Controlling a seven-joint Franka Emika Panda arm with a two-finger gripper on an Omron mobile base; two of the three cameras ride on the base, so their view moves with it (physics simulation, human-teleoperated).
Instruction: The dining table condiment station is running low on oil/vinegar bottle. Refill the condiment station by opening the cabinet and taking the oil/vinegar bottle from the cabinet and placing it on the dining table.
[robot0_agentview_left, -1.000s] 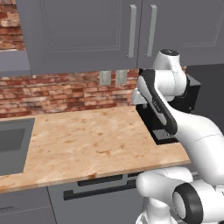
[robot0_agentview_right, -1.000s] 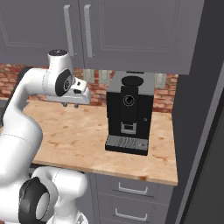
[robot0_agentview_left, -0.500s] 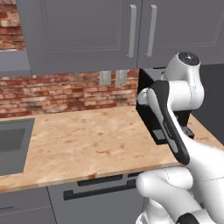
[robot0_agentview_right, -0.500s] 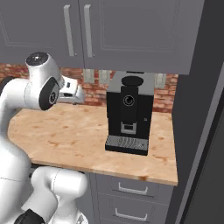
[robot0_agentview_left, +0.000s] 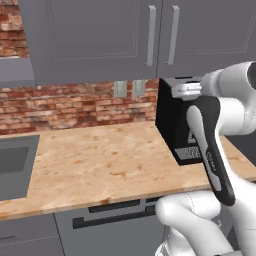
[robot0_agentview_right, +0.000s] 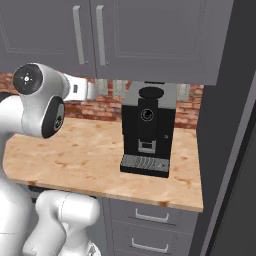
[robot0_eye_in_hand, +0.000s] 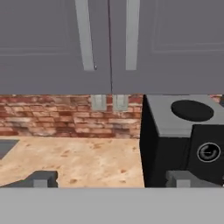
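Two cabinet (robot0_eye_in_hand: 109, 43) doors shut; opening step in hand. Fingers (robot0_eye_in_hand: 41, 179) spread wide, empty, below handles (robot0_eye_in_hand: 85, 35). Next: raise to left handle, then close on it.

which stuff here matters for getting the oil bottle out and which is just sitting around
For the job:
- cabinet, doors shut, silver bar handles
- gripper, open, holding nothing

Just there:
- black coffee machine
- wooden worktop
- sink
- brick wall
- drawers
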